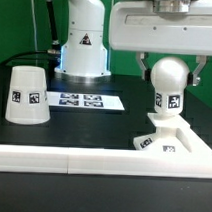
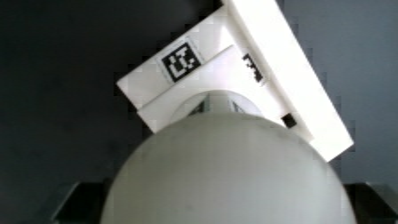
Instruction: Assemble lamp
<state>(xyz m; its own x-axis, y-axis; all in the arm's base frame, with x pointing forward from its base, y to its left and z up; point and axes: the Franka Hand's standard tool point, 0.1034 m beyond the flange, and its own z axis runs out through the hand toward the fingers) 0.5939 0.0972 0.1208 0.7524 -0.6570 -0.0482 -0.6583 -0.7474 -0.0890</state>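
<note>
My hand, clamped on the ball of the bulb, holds it upright over the base at the exterior view's right, apparently for seating. The shade stands on the counter, well apart at that view's left.

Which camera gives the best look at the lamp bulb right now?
The exterior view: the bulb shows whole, tag facing the camera, upright over the base. The wrist view shows only its rounded top, blurred and close, with the base beyond it.
</note>
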